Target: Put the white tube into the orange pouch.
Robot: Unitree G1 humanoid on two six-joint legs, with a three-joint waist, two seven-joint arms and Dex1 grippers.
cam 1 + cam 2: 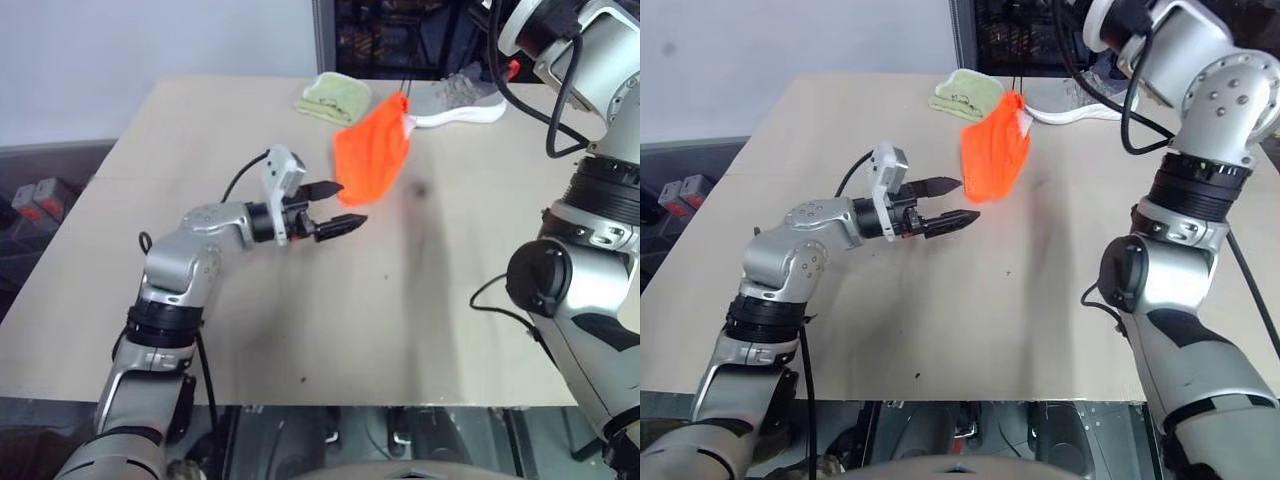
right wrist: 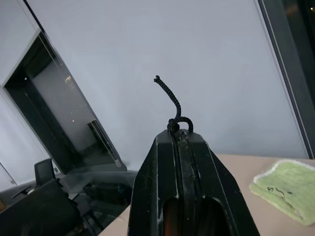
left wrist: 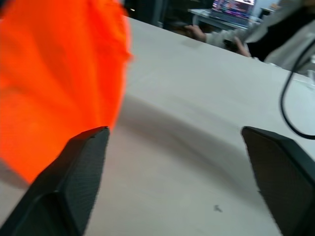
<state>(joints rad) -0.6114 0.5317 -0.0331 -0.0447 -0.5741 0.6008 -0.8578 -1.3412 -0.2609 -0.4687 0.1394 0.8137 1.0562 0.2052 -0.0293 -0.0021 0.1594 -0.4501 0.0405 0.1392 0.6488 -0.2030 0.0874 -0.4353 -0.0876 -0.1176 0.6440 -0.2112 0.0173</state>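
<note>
So the orange pouch [image 1: 372,150] is hanging in the air over the table [image 1: 300,330], strung up by its dark drawstring [image 2: 171,105]. The right wrist view shows the right gripper [image 2: 179,140] with fingers pressed together on that cord, knot poking out past the tips. The left gripper [image 1: 336,207] sits at about 7 o'clock from the pouch, just beside its lower end, fingers spread wide with nothing between them. Head views add a green cloth [image 1: 333,98] and grey shoe [image 1: 460,98] at the far edge. Can't spot the white tube anywhere.
</note>
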